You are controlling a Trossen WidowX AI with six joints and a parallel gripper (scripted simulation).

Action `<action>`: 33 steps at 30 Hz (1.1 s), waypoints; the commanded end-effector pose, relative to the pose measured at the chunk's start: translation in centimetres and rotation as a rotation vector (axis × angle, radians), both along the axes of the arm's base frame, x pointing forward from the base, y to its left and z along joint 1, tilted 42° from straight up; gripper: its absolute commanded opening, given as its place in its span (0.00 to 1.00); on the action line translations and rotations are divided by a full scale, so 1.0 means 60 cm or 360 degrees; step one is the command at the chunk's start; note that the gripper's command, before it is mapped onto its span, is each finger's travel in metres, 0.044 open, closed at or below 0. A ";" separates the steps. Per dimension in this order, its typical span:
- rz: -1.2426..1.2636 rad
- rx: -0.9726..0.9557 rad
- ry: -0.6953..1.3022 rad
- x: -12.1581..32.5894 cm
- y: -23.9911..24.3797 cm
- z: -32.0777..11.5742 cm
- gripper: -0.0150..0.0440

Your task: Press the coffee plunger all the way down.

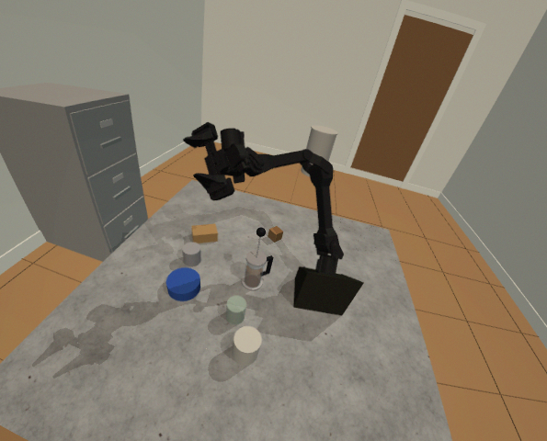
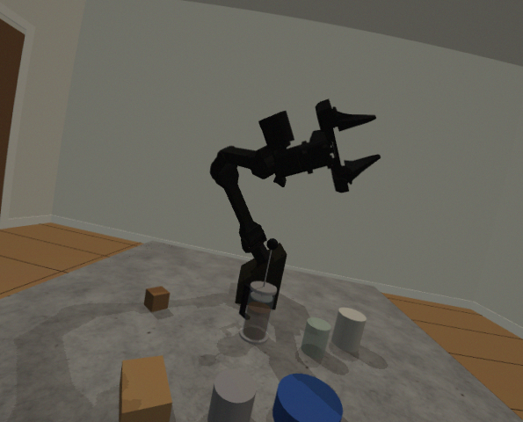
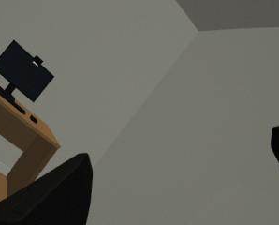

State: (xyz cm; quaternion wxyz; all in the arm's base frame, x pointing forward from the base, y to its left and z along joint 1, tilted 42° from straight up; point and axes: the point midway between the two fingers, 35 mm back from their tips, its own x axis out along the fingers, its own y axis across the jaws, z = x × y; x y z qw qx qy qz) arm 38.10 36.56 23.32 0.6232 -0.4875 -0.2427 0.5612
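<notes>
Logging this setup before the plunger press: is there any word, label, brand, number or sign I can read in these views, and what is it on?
None: no readable text in any view.
Filing cabinet: the small plates on its drawers look blank.
French press, the cylinders and the boxes: plain surfaces, no print.
Monitor in the wrist view: dark screen, nothing on it.
Gripper: open, all black, no marking visible.

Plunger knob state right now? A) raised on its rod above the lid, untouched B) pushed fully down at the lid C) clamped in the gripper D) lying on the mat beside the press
A: the knob stands high on its rod above the press lid, while the gripper hangs open well above it, holding nothing.
</notes>
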 end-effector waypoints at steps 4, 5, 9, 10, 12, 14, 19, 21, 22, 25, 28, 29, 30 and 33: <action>-0.0196 -0.0077 0.0298 -0.021 0.005 -0.030 1.00; -0.0300 -0.0116 0.0434 -0.033 0.004 -0.046 1.00; -0.0888 -0.0297 0.0977 -0.101 -0.025 -0.121 1.00; -0.1025 -0.0327 0.1058 -0.116 -0.037 -0.135 1.00; -0.1174 -0.0355 0.1128 -0.133 -0.051 -0.148 1.00; -0.1327 -0.0367 0.1189 -0.149 -0.067 -0.159 1.00; -0.1691 -0.0387 0.1256 -0.188 -0.112 -0.181 1.00; -0.1838 -0.0380 0.1255 -0.203 -0.133 -0.187 1.00; -0.1911 -0.0373 0.1249 -0.211 -0.144 -0.189 1.00; -0.2125 -0.0334 0.1207 -0.233 -0.178 -0.192 1.00; -0.2322 -0.0266 0.1129 -0.254 -0.213 -0.190 1.00; -0.2383 -0.0231 0.1098 -0.260 -0.225 -0.188 1.00; -0.2438 -0.0201 0.1059 -0.267 -0.236 -0.185 1.00; -0.2584 -0.0080 0.0928 -0.284 -0.271 -0.173 1.00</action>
